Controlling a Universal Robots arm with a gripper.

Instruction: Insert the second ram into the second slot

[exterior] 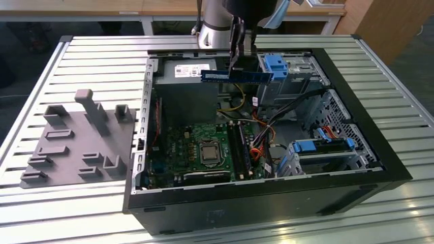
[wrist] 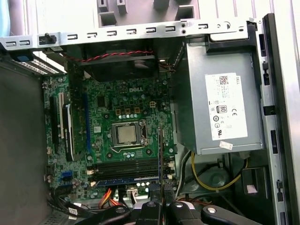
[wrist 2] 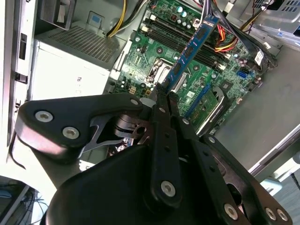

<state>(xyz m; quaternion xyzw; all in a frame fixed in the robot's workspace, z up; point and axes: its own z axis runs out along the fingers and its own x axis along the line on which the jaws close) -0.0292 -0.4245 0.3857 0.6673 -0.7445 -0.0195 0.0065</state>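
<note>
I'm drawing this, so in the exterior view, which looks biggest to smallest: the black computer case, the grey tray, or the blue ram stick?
1. computer case
2. grey tray
3. ram stick, pinched in the gripper

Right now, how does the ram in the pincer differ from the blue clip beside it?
The ram is a thin, long, dark-blue board; the clip is bulkier, bright-blue plastic. The ram hangs level, held in the pincer; the clip sits on the drive cage. Both are blue.
</note>
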